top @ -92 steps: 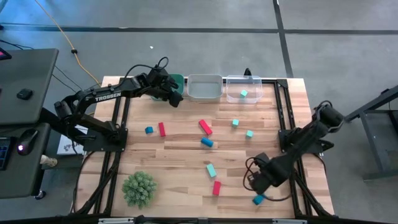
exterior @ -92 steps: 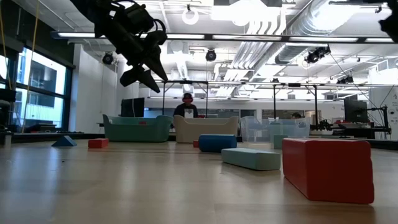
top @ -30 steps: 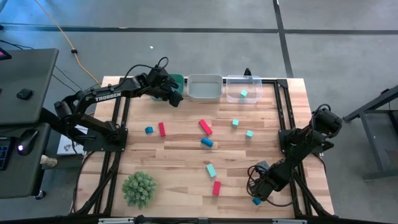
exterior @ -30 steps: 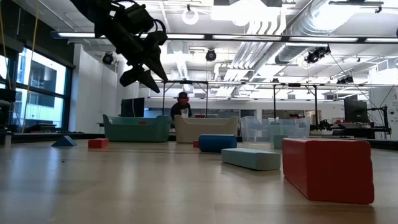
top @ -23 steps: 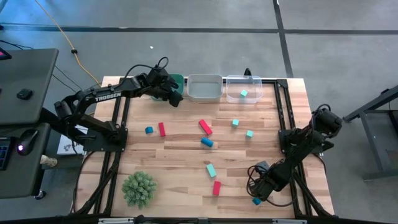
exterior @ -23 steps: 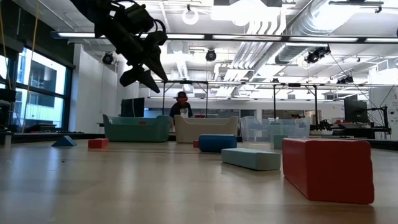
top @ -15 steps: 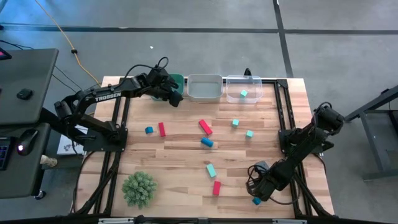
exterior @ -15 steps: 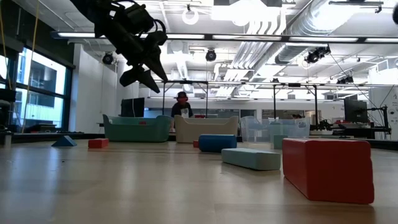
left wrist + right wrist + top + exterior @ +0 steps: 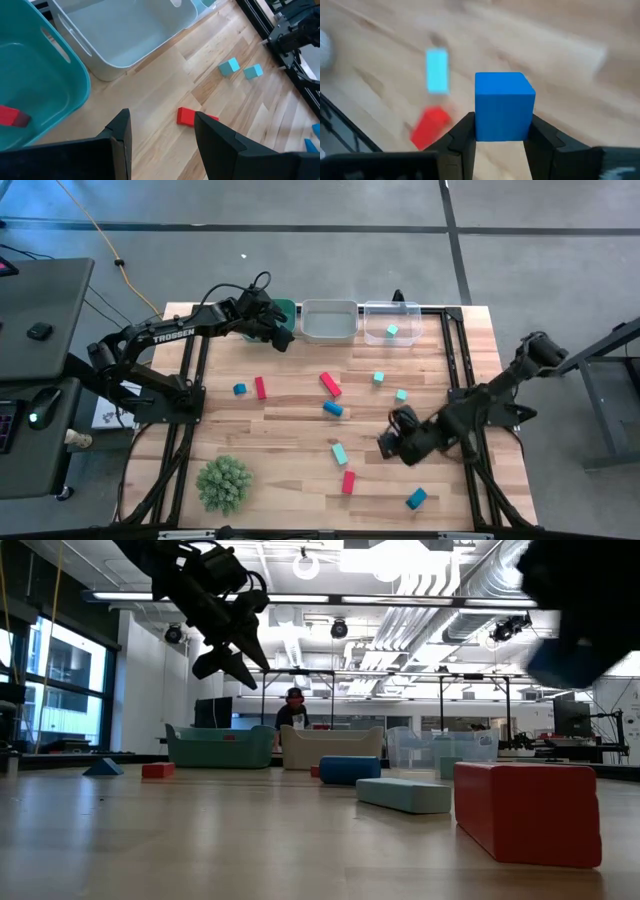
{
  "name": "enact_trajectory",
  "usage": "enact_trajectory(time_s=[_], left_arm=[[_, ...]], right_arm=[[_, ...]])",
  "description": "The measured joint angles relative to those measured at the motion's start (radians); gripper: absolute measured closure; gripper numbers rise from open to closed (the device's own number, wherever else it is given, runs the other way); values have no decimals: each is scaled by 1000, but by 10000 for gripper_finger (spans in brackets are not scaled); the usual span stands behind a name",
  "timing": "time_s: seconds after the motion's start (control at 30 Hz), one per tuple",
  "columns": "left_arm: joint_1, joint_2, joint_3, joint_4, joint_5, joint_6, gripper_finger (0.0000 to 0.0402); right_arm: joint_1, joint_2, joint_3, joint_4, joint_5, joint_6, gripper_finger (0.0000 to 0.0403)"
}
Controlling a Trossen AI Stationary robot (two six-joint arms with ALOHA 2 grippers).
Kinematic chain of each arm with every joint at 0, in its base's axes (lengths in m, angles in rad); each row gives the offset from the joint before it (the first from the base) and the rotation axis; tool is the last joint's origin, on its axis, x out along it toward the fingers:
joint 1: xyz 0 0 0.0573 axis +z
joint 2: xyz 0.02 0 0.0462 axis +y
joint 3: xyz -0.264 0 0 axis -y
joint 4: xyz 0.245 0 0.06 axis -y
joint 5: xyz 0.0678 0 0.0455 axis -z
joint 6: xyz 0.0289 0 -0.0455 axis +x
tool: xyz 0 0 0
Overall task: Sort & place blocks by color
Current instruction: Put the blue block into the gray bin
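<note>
My right gripper is shut on a blue cube above the table's near right part, over a teal bar and a red bar. My left gripper hangs open with nothing between its fingers, by the near right corner of the teal bin, which has a red block inside. More red, blue and teal blocks lie flat on the table's middle, among them a red one and a blue one. A blue block lies near the front right. My right gripper pinches the blue cube by two opposite side faces between its two fingers. The fingers slant down toward the table's left. The cube is lifted clear of the table, level in the hold.
A white bin and a clear bin holding a teal block stand beside the teal bin along the far edge. A green spiky ball sits near the front left. A person stands in the room beyond the table.
My right gripper has risen from the table's near right corner and swung toward the far edge and a little left, carrying the blue cube clear of the table. A blue block shows where it was.
</note>
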State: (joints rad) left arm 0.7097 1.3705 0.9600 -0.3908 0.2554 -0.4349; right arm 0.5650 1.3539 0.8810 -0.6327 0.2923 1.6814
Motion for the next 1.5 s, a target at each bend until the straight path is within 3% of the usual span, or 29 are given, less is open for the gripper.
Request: enact_trajectory(time_s=[0.17,0.4,0.8,1.13,1.5], left_arm=[[0,0,0,0,0,16,266],[0,0,0,0,0,15,266],[0,0,0,55,2,-5,266],[0,0,0,124,2,-2,266],[0,0,0,189,0,105,264]], right_arm=[[-163,-44,0,36,1,-219,293],[-388,-54,0,169,-77,-512,293],[-724,-53,0,417,-198,-806,293],[-896,-53,0,659,-184,-978,293],[-1001,-53,0,896,-136,-1130,293]])
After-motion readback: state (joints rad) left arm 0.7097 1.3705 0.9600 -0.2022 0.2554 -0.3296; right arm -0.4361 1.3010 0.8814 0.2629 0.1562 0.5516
